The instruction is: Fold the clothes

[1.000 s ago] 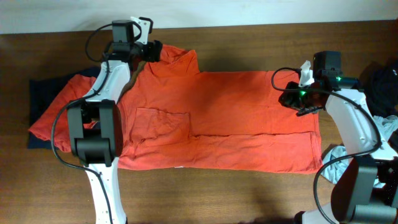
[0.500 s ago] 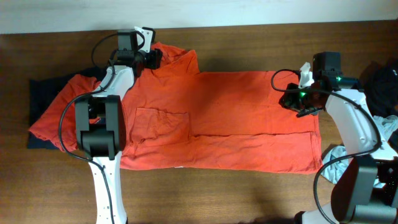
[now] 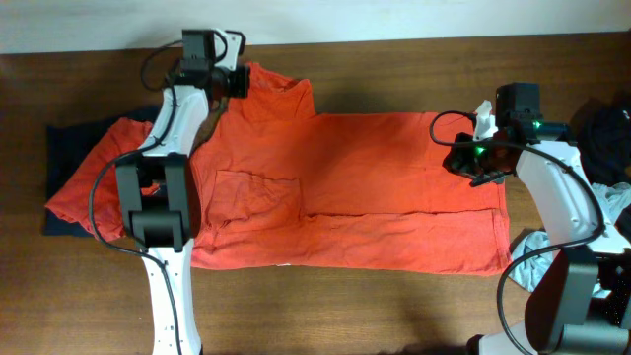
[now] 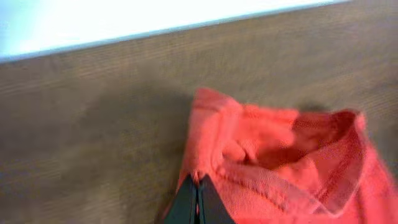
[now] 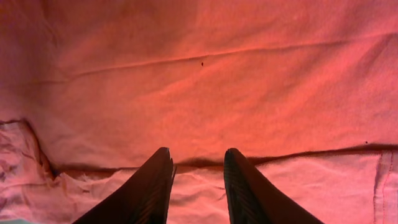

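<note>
Red-orange cotton sits right at the tips of the left end effector (image 4: 196,186). Its jaws are pressed together on a bunched hem at the far corner of the red-orange T-shirt (image 3: 375,168), beside the sleeve opening. How much cloth is actually caught is hard to tell, because the fingers fill only the bottom edge of the wrist view.

The right end effector (image 5: 198,180) hangs over the opposite end of the shirt. Its jaws are narrowly parted and hold nothing, and a folded edge runs crosswise just beyond the tips.

The shirt lies spread on the table (image 3: 394,316) with its long axis running left to right, so each arm has one end within reach. This fold probably turns on the left arm bringing the sleeve in alone.

A navy garment (image 3: 57,138) shows from under a separate red garment at the left. A grey-blue garment (image 3: 527,258) and a black garment (image 3: 609,123) at the right are partly hidden by the arm and cut off by the frame.
</note>
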You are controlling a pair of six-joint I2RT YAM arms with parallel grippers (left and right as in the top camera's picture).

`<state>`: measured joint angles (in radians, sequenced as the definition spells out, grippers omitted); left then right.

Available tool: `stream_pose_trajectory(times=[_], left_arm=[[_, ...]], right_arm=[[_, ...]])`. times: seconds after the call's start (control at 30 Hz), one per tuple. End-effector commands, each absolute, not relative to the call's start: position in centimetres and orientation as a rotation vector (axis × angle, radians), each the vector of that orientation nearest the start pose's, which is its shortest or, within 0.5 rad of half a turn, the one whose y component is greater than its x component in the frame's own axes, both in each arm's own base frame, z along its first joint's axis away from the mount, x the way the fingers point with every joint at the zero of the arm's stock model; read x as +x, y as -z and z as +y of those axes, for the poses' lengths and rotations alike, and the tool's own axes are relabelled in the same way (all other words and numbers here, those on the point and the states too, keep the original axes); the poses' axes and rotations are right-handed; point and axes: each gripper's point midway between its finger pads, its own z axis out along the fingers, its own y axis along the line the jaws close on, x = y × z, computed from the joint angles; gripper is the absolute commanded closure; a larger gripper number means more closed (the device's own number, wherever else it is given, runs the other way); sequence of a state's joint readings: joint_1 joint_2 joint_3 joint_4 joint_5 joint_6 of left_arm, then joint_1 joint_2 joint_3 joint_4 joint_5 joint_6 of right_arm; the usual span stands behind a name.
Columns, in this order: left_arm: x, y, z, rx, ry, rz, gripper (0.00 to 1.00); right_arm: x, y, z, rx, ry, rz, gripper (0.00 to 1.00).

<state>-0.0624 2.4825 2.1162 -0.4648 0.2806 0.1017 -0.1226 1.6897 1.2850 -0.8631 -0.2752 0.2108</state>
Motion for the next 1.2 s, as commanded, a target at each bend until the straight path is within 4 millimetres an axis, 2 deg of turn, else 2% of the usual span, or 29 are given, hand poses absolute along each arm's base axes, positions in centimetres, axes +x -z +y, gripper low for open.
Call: stream_pose_trajectory(times=[0.0,0.17,0.5,0.77,1.0,1.17], left_arm=[[63.9,-9.3,-9.1,0.334,0.331,2.358,0.99],[61.2,-9.7,-9.0,0.326,0.355,2.494,1.00],[54.3,-8.0,-8.6,0.297,0.412,2.804,0.99],[49.8,-8.5,-11.3,0.289,0.716,2.927,0.99],[46.9,-8.4,-11.7,0.265,0.770,3.043,0.99],[45.9,-8.2,-11.4,0.263,0.732,3.095,0.99]], right_arm=[[38.0,-10.9,0.2,0.409,-0.414,2.783,0.68],[38.0,-10.9,0.2,0.407,-0.413,2.779,0.68],[38.1,-11.0,0.2,0.406,-0.413,2.776,0.68],[38.1,-11.0,0.2,0.406,-0.413,2.776,0.68],[38.3,-11.0,0.2,0.404,-0.413,2.768,0.67],[38.3,-11.0,0.2,0.404,-0.413,2.769,0.67]])
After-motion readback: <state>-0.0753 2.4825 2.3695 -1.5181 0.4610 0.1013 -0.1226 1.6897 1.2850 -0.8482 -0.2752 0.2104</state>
